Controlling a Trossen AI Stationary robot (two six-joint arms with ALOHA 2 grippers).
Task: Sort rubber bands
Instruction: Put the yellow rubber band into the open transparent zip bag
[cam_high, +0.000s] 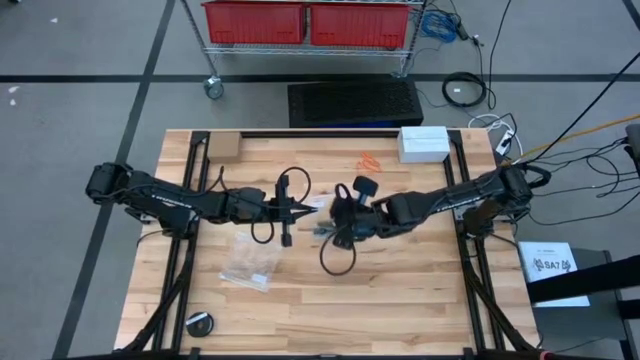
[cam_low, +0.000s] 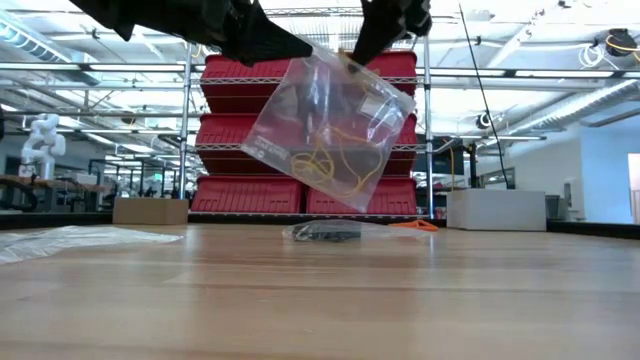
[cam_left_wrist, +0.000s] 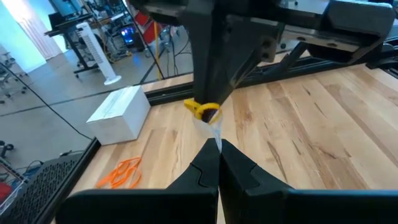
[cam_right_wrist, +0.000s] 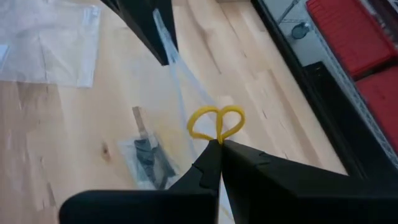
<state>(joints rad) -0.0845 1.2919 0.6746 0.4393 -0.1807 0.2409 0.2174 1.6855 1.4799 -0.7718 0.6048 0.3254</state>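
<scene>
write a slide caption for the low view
The left gripper holds a clear bag of yellow rubber bands, and the right a yellow rubber band, above the wooden table.

Held bag (cam_low: 330, 120): in the air between left hand (cam_high: 306, 209) and right hand (cam_high: 340, 212), above the counter (cam_high: 400, 290)
Rubber bands (cam_low: 335, 160): inside the held bag
Small bag (cam_right_wrist: 148, 158): on the counter below both hands
Box (cam_high: 424, 143): behind the right hand

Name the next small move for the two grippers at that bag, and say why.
Probably the right gripper should lower its yellow rubber band into the clear bag and release it. The left gripper pinches the bag's edge, the bag hangs above the table, and yellow bands already lie inside.
</scene>
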